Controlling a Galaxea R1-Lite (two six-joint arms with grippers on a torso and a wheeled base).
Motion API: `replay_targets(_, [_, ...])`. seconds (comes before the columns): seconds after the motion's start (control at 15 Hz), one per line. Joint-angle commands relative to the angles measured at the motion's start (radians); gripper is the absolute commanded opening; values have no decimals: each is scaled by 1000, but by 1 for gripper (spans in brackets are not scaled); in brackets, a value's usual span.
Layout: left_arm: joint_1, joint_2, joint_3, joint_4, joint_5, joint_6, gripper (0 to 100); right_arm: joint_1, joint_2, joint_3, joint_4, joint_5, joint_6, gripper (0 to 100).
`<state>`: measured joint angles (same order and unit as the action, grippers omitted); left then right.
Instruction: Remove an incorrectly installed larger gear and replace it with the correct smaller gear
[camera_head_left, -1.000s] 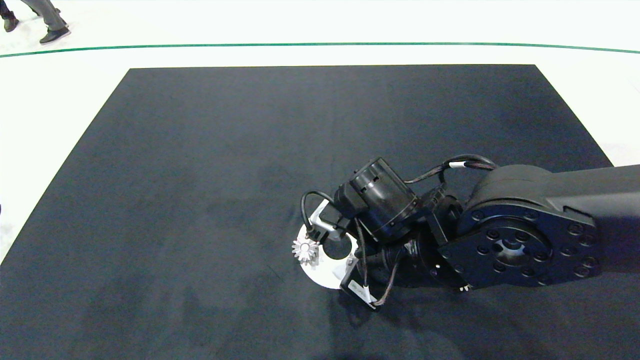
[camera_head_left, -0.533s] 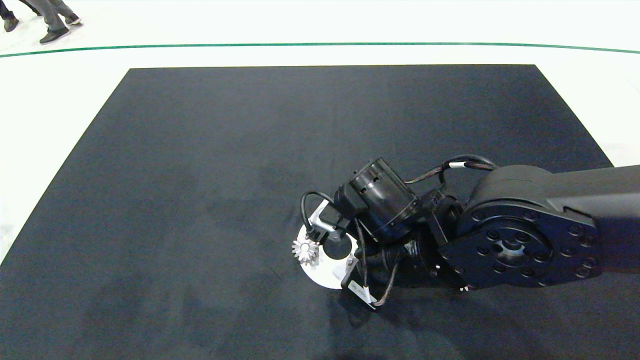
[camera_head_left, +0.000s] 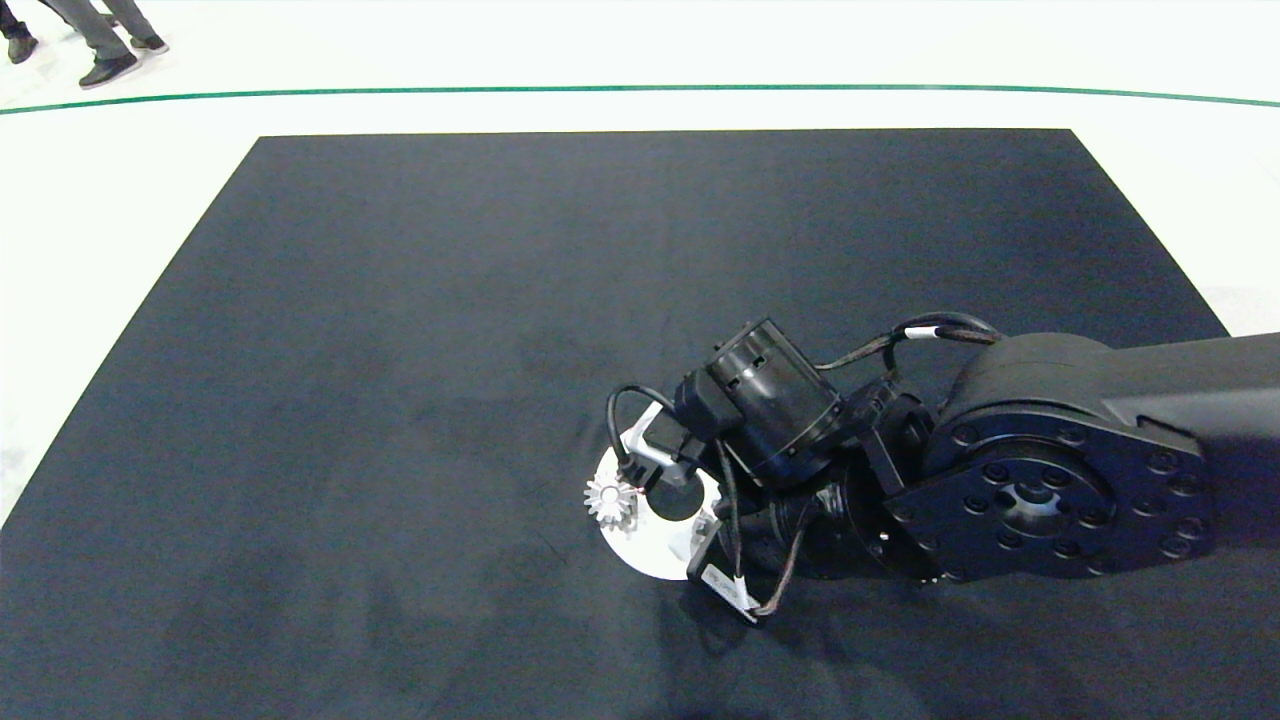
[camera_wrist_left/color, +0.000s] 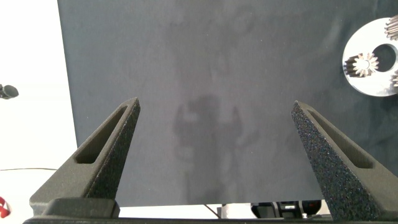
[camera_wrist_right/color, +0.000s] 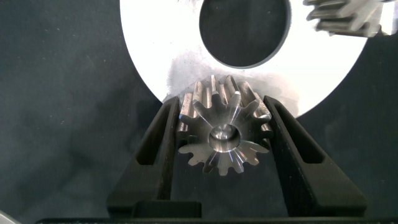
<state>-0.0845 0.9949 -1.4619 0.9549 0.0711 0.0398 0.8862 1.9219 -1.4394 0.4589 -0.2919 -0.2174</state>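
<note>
The larger gear, silver with flared pointed teeth, sits at the rim of a white round plate. My right gripper is shut on it, one dark finger pressing on each side. In the head view the right wrist covers this gear and the fingers. A second silver gear stands on the plate's left edge, and the right wrist view shows a blunt-toothed gear to the right of the plate's centre hole. My left gripper hangs open over bare mat, away from the plate.
A dark mat covers the table, with white floor around it. The right arm reaches in from the right over the mat's front right part. A person's shoes show at the far left beyond the table.
The right arm has shifted slightly to the right and toward the front edge. The person's feet have stepped to the right. The gear on the plate's left edge has not moved.
</note>
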Motion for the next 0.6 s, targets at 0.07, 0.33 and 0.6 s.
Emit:
replay_targets(0.07, [0,-1,0,5,1,0,100,2,-40,5,-9,5,0,35])
replay_targets(0.33, [0,-1,2,5,1,0,100,-33,-156,65,-20,-3,-2,26])
replay_targets(0.6, [0,-2,3,5,1,0,100,-184,-239,185,-106,17,0,19])
